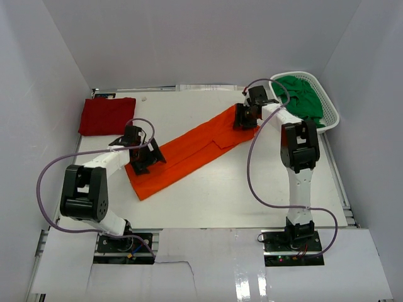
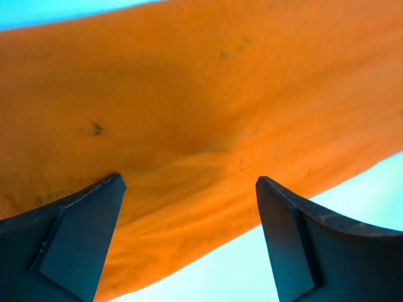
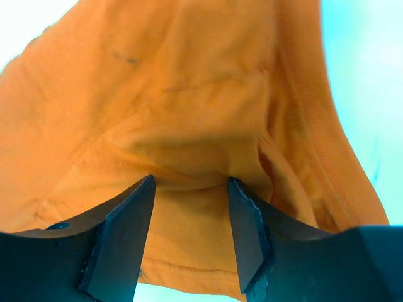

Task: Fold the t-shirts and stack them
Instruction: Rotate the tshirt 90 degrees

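- Basket of white plastic mesh (image 1: 330, 117) stands at the far right corner of the surface (image 1: 252, 189). The green t-shirt (image 1: 301, 94) lies crumpled inside it and fills most of it.
- We see the orange t-shirt (image 1: 189, 154) outside any container. It is spread on the surface as a long folded strip that runs diagonally from the near left to the far right.
- We find the dark red t-shirt (image 1: 106, 116) folded to a rectangle at the far left corner, well apart from the basket and not touching the orange one.
- The left end effector (image 1: 146, 160) is over the near left end of the strip. In its wrist view the fingers (image 2: 75, 245) stand wide apart and hold nothing, with orange cloth beyond them.
- The right end effector (image 1: 244, 118) is at the far right end of the strip, near the basket. Its fingers (image 3: 119, 239) are about half apart, and a raised fold of orange cloth shows in the gap. We cannot tell whether they touch the cloth.
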`<state>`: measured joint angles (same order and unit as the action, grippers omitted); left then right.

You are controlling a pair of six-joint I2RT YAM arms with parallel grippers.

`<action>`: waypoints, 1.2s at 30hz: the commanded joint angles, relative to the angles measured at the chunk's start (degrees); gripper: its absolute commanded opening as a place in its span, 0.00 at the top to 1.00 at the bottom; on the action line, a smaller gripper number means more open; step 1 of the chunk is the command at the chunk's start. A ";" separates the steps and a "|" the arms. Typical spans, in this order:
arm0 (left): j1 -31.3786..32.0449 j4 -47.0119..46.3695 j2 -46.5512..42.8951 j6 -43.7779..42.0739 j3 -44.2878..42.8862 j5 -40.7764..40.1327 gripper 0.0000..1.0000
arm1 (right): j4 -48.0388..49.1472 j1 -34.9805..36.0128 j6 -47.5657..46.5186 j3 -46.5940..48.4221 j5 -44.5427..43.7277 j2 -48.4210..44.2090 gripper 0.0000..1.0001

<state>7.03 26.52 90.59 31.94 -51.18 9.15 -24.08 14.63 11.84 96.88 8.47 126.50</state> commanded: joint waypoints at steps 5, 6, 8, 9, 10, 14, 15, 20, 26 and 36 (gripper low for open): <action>10.36 3.53 -5.51 9.97 6.53 3.95 0.02 | -3.61 -1.89 -3.40 16.13 6.46 14.37 0.42; 12.12 3.71 -5.16 10.68 6.79 4.12 0.02 | -3.87 -2.15 -2.70 18.06 7.60 15.78 0.42; 15.90 3.71 -4.63 13.40 8.54 4.30 0.02 | -3.96 -2.85 -1.82 23.60 10.24 19.29 0.42; 17.30 3.36 -4.72 15.41 9.60 5.08 0.02 | -3.96 -3.12 -1.56 25.10 11.38 20.44 0.42; 17.93 2.92 -5.15 16.39 12.13 5.79 0.02 | -3.87 -3.38 -1.29 28.07 12.09 21.41 0.42; 21.44 0.64 -9.10 20.16 16.45 8.08 0.02 | -1.16 -4.79 1.17 32.14 15.87 25.90 0.42; 22.49 0.11 -9.29 20.78 16.81 8.34 0.02 | 1.03 -5.14 2.04 32.14 16.83 26.17 0.42; 29.88 -1.82 -6.74 25.17 16.72 10.36 0.02 | 7.72 -5.93 7.32 31.70 22.81 27.75 0.42; 39.90 -6.74 -2.00 31.51 16.90 12.82 0.02 | 13.35 -6.02 12.59 36.44 23.61 30.99 0.41; 49.92 -13.25 4.95 31.95 3.99 20.38 0.02 | 28.63 -6.37 23.04 34.43 29.13 30.83 0.39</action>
<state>54.59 9.37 93.27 64.88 -44.66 27.11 -3.51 9.06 30.63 132.25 36.71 155.61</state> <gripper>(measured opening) 0.977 0.607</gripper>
